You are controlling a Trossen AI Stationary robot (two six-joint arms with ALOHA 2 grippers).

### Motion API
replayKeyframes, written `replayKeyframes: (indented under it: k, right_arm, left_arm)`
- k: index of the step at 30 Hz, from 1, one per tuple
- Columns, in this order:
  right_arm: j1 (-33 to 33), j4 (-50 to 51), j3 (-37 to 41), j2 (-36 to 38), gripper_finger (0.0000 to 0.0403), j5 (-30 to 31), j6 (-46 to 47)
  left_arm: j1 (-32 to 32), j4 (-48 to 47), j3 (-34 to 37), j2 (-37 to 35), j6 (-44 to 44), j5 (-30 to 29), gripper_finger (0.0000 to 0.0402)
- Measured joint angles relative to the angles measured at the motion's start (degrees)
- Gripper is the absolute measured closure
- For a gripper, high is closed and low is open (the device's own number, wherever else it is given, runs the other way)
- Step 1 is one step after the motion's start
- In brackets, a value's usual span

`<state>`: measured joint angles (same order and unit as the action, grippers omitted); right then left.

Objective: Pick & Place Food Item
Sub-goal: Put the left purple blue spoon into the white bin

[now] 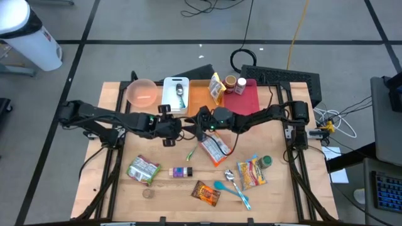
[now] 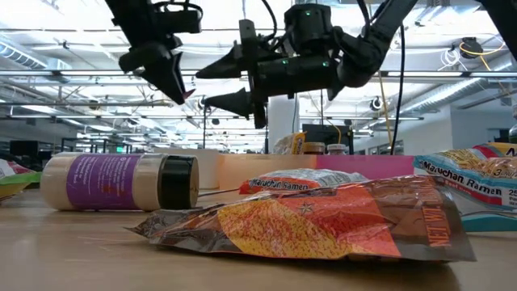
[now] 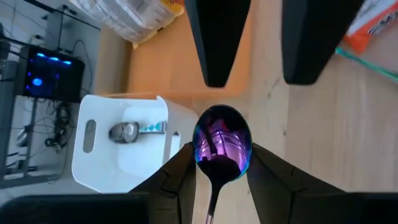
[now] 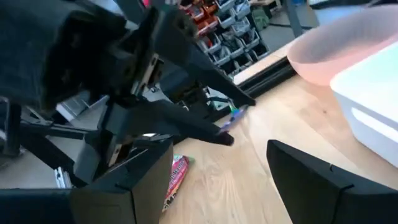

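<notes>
My left gripper hangs above the table's middle, shut on a shiny purple-tinted spoon. My right gripper faces it from the table's right, level and open, with nothing between its fingers. In the left wrist view its two dark fingers stand just beyond the spoon's bowl. Food packets lie flat on the table. A ramen packet is below the grippers. A green snack bag, an orange-brown packet and a second ramen packet lie on the near side. My left gripper pinches the spoon's bowl by its sides between its two fingers. The bowl's tip sticks out past the fingertips. The fingers slant down toward the table's far right. The spoon is lifted clear of the table.
A pink bowl, a white bin holding a metal spoon, an orange board and a red board with jars line the far edge. A small bottle and a teal spoon lie near the front.
</notes>
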<state>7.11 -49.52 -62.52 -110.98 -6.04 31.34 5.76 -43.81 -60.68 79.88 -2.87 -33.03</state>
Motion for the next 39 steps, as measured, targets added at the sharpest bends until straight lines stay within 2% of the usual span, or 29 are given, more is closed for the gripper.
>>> replayKeyframes:
  k: [6, 22, 26, 39]
  right_arm:
    - [0.5, 0.1, 0.0, 0.0, 0.0149, 0.0, 1.8]
    - [0.8, 1.2, 0.0, 0.0, 0.0155, -0.2, 2.1]
    - [0.8, 2.0, 0.0, 0.0, 0.0183, -0.2, 2.1]
    - [1.1, 0.8, 0.0, 0.0, 0.0316, -0.2, 0.9]
  left_arm:
    - [0.8, 1.9, 0.0, 2.2, -1.9, -3.2, 0.0277]
    - [1.4, 8.3, 0.0, 3.5, -7.1, -3.3, 0.0277]
    - [1.4, 8.1, 0.0, 3.5, -7.1, -3.3, 0.0277]
    - [1.4, 8.2, 0.0, 3.5, -7.5, -3.0, 0.0277]
